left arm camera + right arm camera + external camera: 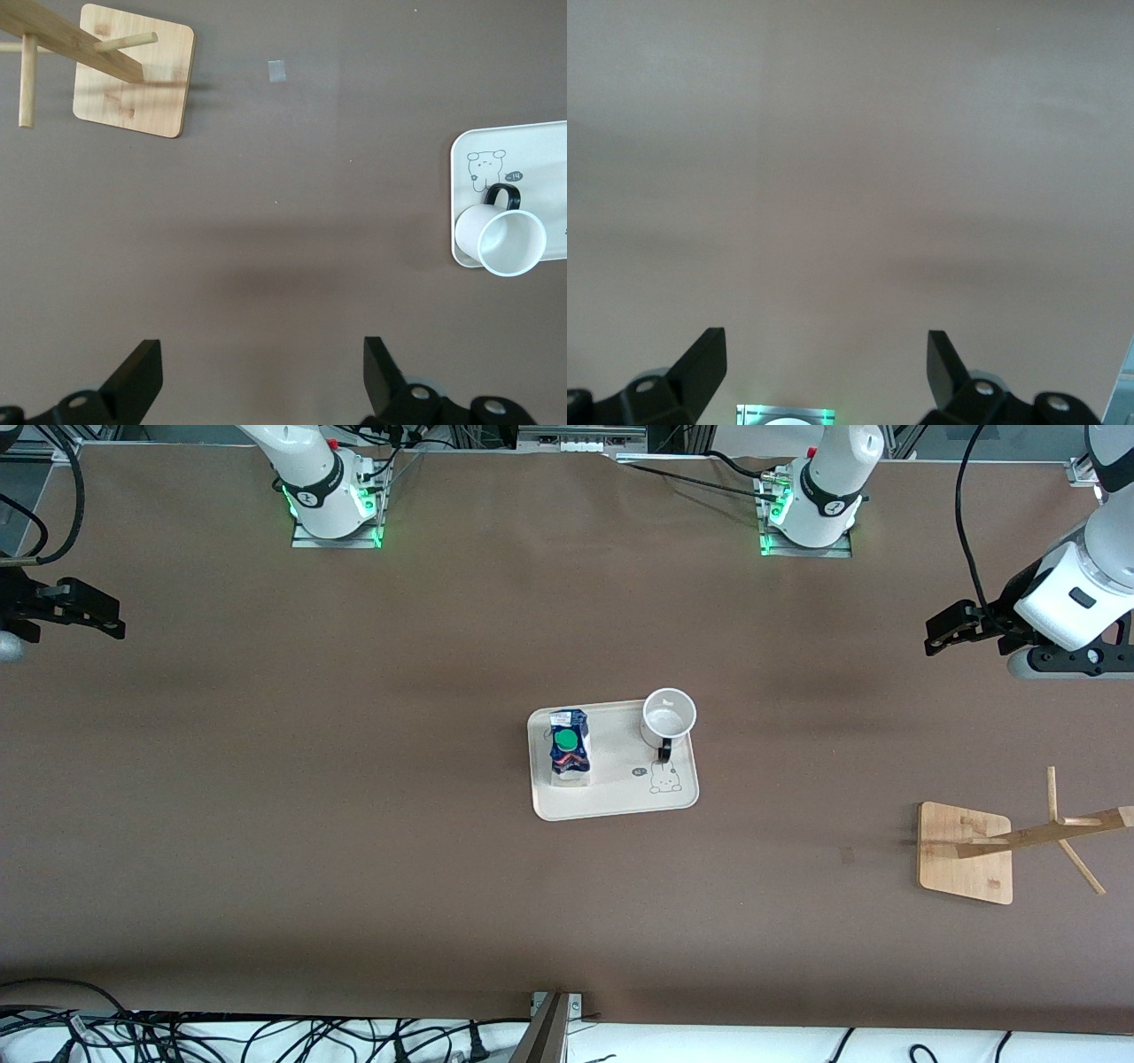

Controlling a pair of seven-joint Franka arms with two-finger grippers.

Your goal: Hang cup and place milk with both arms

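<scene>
Left pincer (941, 631), spread, should descend squarely over the cup (668, 718) on the tray (611, 802); right pincer (89, 613), spread, waits.

On the brown counter (354, 779), a cream rectangular tray (620, 802) holds the green-capped milk carton (569, 748) toward the right arm's end and the white mug (668, 716) toward the left arm's. A wooden peg rack (966, 853) stands well apart, toward the left arm's end.
</scene>
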